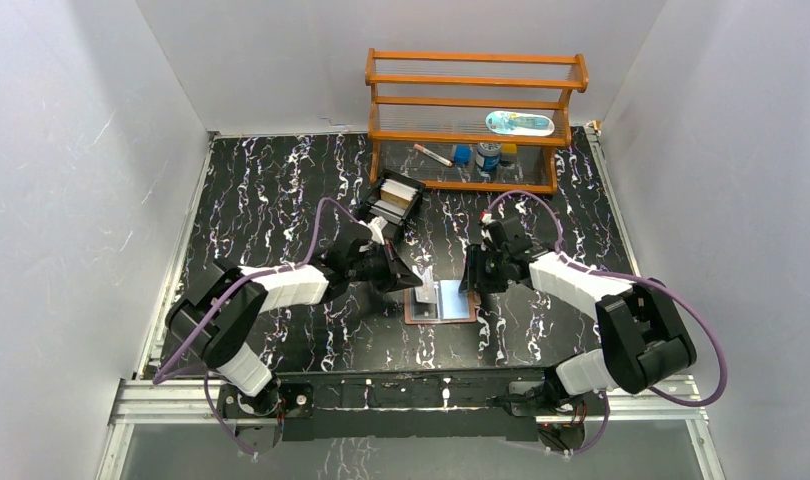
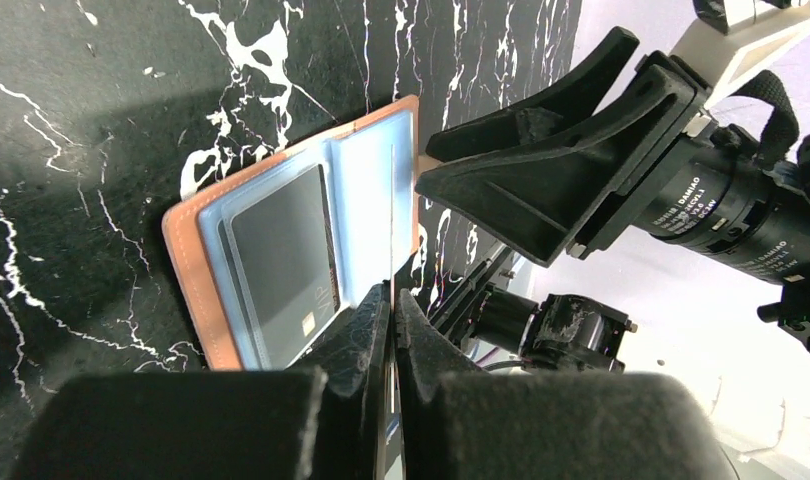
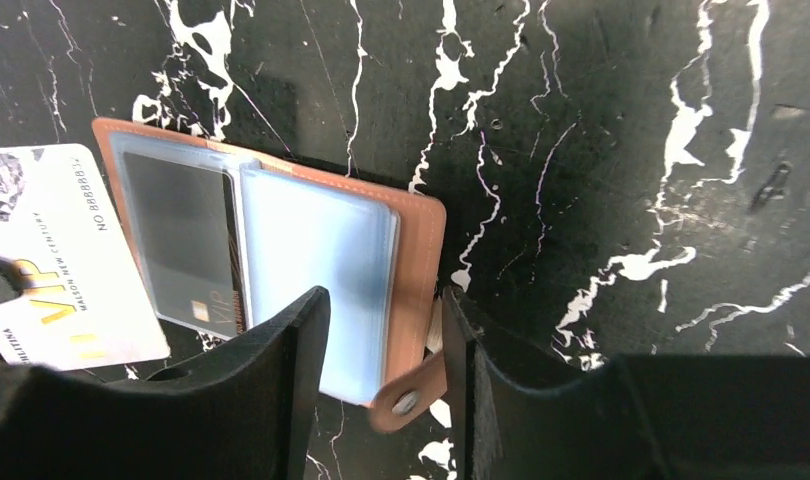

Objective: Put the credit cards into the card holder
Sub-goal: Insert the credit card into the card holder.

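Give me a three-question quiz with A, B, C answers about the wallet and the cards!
1. Where is the wallet? A on the floor; B on the table; C on a chair.
2. What colour is the card in the left gripper? A white; B red; C green.
3. How is the wallet? A open; B snapped shut; C torn in half.
Answers: 1 B, it lies on the dark tabletop. 2 A, its white face shows beside the wallet. 3 A, its clear pockets show.
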Controlling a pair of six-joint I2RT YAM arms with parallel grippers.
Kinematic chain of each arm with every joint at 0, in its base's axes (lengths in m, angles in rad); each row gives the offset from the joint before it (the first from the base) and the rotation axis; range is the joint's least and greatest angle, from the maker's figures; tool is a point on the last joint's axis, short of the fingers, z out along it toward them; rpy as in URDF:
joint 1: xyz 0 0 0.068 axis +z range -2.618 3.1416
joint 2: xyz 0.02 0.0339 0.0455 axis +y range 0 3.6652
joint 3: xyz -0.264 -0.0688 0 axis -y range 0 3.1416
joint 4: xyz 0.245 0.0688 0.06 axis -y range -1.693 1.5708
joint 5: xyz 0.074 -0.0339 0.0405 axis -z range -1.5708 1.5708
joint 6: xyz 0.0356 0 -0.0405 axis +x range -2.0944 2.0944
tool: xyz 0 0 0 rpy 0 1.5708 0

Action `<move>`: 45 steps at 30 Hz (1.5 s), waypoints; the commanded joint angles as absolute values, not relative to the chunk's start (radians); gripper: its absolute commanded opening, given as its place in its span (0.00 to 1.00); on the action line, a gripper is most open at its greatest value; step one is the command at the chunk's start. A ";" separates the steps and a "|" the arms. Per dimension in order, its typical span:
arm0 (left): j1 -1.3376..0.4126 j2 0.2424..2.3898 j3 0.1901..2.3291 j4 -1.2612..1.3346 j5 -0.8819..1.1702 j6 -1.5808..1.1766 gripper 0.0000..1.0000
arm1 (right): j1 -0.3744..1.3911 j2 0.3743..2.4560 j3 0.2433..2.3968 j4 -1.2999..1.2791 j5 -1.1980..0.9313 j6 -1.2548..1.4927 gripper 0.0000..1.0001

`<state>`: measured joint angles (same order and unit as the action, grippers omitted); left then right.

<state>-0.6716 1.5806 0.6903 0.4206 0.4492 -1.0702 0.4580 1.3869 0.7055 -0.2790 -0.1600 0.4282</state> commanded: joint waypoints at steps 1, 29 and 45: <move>-0.690 1.615 0.665 0.521 0.466 -1.087 0.00 | 0.453 1.410 0.669 -0.197 -0.236 0.423 0.51; -0.692 1.733 0.671 0.540 0.565 -0.900 0.00 | 0.452 1.396 0.597 -0.127 -0.289 0.467 0.41; -0.692 1.749 0.778 0.292 0.510 -0.794 0.04 | 0.451 1.405 0.607 -0.122 -0.296 0.469 0.42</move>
<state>-0.6895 1.7470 0.7738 0.3431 0.5312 -0.8074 0.4526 1.4002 0.6106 -0.1444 -0.2878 0.4679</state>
